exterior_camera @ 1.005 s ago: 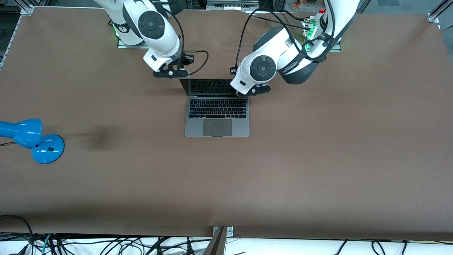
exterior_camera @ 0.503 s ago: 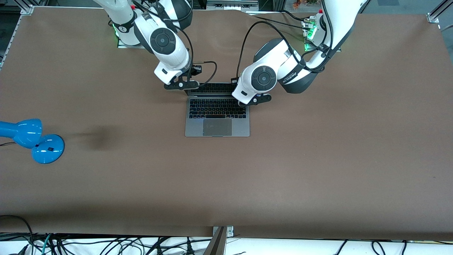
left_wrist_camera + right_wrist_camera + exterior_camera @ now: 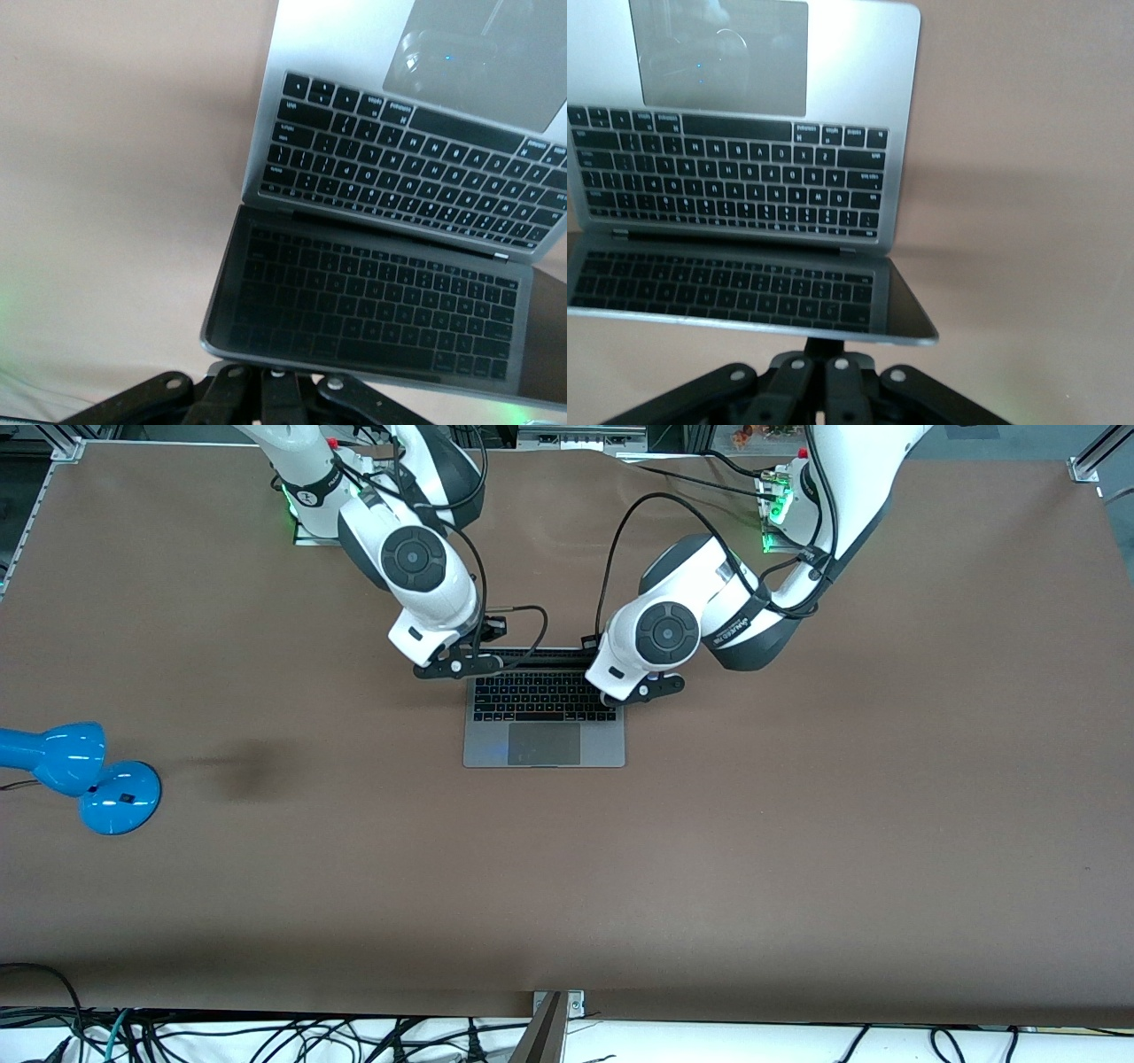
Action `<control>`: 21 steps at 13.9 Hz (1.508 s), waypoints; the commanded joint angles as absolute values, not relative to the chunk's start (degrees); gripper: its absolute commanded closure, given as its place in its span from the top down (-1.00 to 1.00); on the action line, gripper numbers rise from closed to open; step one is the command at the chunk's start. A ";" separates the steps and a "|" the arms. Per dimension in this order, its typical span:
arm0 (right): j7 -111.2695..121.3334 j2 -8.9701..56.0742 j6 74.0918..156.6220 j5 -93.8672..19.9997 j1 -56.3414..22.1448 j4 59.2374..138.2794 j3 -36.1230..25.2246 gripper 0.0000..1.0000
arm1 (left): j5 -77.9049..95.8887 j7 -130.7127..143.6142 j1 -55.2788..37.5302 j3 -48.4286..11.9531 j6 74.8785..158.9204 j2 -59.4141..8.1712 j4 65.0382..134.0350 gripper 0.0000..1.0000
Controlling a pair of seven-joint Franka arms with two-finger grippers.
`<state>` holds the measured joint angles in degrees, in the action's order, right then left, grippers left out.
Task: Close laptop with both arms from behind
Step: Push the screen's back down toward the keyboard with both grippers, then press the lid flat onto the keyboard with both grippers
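Observation:
The space-grey laptop (image 3: 543,731) sits mid-table, its lid (image 3: 540,654) partly folded toward the keyboard. My right gripper (image 3: 458,666) is at the lid's top edge, at the corner toward the right arm's end. My left gripper (image 3: 645,689) is at the other corner. In the left wrist view the shut left gripper (image 3: 276,372) touches the lid's outer face under its top edge, and the dark screen (image 3: 372,305) mirrors the keyboard (image 3: 399,168). In the right wrist view the shut right gripper (image 3: 826,352) meets the lid (image 3: 744,288) the same way.
A blue desk lamp (image 3: 80,775) stands near the table edge at the right arm's end. Brown table surface (image 3: 797,824) surrounds the laptop. Cables lie along the table edge nearest the front camera.
Both grippers have moved toward the front camera and lower, carrying the lid's top edge with them. The lid has folded farther over the keyboard.

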<state>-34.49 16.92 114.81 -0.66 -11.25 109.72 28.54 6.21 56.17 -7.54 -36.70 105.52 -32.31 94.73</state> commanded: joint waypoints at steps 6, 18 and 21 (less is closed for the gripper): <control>-33.66 24.95 117.33 5.18 -10.81 101.87 27.34 -1.00 | 4.04 57.22 -8.00 -35.25 105.21 -35.77 90.62 -1.00; -32.78 34.53 123.66 11.60 -10.81 97.48 24.52 -1.00 | 0.44 57.31 -13.53 -28.75 108.97 -44.38 83.14 -1.00; -32.78 36.29 123.84 11.78 -10.81 95.72 23.73 -1.00 | 0.35 56.78 -13.80 -28.21 113.54 -47.36 82.71 -1.00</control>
<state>-33.28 34.30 123.76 10.73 -10.82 98.37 23.89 2.17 56.21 -12.75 -28.81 111.96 -44.34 85.66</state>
